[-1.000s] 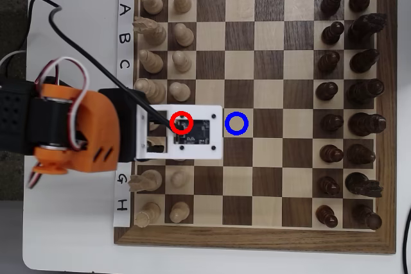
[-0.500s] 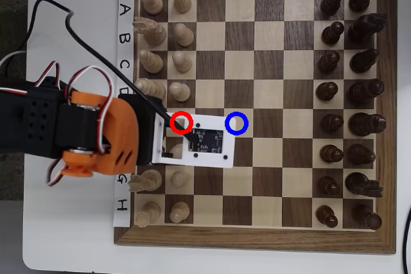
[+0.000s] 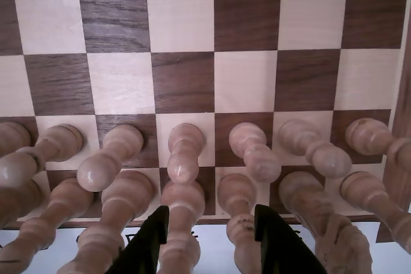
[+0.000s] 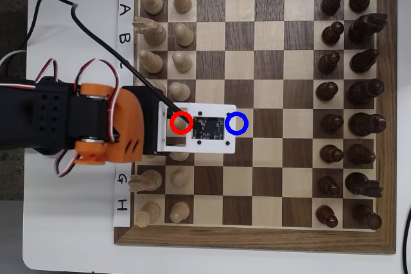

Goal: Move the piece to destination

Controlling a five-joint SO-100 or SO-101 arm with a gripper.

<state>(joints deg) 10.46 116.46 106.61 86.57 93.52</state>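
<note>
In the overhead view the piece shows through the opening in my wrist's white camera board (image 4: 199,128), inside the red ring (image 4: 181,122). The destination (image 4: 236,123), a pale square ringed in blue, lies just off the board's right edge. In the wrist view my gripper (image 3: 212,215) is open, its dark fingers (image 3: 154,239) low at the bottom edge. Two tall pale back-row pieces show between them. Ahead stands a row of pale pawns (image 3: 185,152). I cannot tell which pawn is the ringed one.
Pale pieces (image 4: 153,62) fill columns 1 and 2 around my arm (image 4: 106,129). Dark pieces (image 4: 350,94) hold columns 7 and 8 on the right. The chessboard's (image 4: 270,62) middle columns carry no pieces. A black cable (image 4: 96,40) arcs over the table's left side.
My arm swung down and to the right. The white board now sits further right, spanning the space between the red and blue rings. No piece has moved.
</note>
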